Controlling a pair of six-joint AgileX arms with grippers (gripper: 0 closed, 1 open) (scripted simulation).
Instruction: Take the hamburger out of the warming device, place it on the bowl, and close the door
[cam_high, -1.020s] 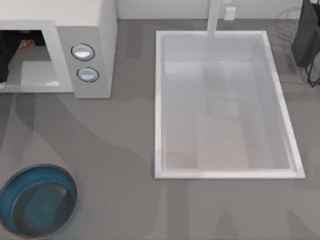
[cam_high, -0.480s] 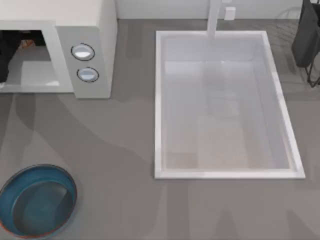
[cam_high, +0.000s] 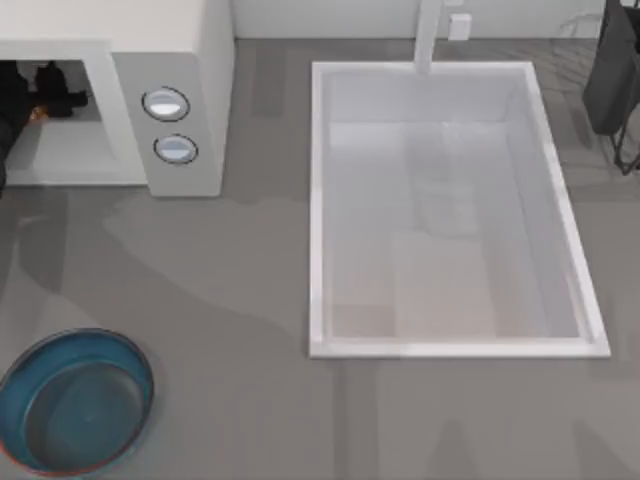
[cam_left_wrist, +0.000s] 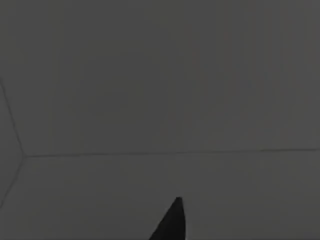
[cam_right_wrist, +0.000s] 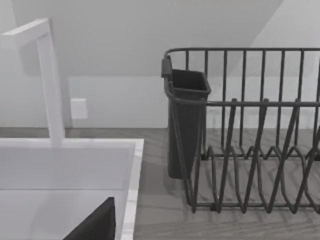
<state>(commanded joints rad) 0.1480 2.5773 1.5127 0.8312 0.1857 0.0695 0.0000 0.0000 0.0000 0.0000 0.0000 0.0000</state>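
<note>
Risk: left gripper (cam_high: 48, 92), finger spacing indeterminate, sits inside the warming device (cam_high: 170, 60) beside an orange speck, presumably the hamburger (cam_high: 38, 112), and may knock it against the cavity wall.

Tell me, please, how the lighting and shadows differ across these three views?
Top view: evenly lit, soft grey shadows on the table, darker inside the warming device around the left claw. Left wrist view: dark. Right wrist view: bright, with the dish rack casting striped shadows.
</note>
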